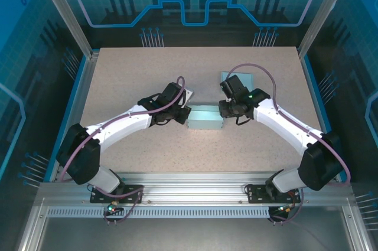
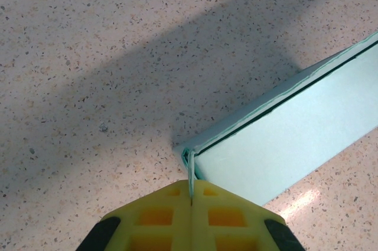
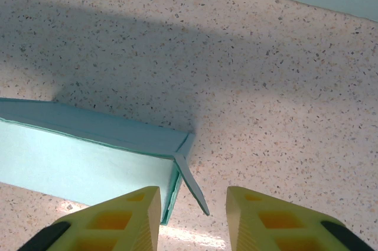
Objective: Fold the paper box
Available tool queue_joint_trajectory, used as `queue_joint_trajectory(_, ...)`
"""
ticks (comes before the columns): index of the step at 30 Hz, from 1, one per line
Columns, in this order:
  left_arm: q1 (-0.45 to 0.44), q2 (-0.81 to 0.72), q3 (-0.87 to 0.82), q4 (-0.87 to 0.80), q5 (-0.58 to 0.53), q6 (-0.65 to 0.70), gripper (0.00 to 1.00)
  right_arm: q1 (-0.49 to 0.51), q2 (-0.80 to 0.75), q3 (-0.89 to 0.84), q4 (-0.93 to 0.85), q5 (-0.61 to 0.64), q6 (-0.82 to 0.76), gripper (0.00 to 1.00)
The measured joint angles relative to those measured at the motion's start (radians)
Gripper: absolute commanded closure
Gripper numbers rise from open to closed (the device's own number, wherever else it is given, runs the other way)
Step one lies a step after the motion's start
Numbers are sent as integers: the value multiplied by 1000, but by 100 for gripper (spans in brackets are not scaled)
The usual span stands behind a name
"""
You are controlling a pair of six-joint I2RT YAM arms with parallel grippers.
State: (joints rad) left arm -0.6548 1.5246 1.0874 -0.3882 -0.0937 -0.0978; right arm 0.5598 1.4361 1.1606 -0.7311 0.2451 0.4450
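- Table (image 1: pixel 147 144): speckled top; paper box (image 1: pixel 205 118) is laid near centre, btwn the two arms.
- Flat pale-blue piece (image 1: pixel 237 78) is seen behind the box, apart from it.
- L gripper (image 2: pixel 191 196): clenched, box's left-end corner edge pinched.
- R gripper (image 3: pixel 194 198): jaws parted, nothing gripped.
- Loose flap (image 3: pixel 190 183) at box's right end is straddled.
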Motion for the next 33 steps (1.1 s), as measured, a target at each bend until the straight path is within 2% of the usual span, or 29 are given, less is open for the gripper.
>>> queue_joint_trajectory(3, 0, 0, 0, 0, 0, -1, 100, 0, 9, 0, 8, -16, -2, 76)
queue_joint_trajectory(8, -3, 0, 0, 0, 0, -8, 100, 0, 18, 0, 20, -48, -6, 94)
queue_joint_trajectory(11, -5, 0, 2, -1, -4, -26, 100, 1, 18, 0, 24, -48, 2, 100)
queue_joint_trajectory(24, -9, 19, 20, 0, 6, -134, 98, 25, 42, 16, 24, 10, 7, 100)
queue_joint_trajectory(30, -9, 20, 23, -3, 28, -174, 88, 39, 59, 33, 15, 44, 6, 100)
queue_joint_trajectory(33, -9, 21, 23, -3, 50, -196, 87, 44, 67, 39, 14, 57, 6, 100)
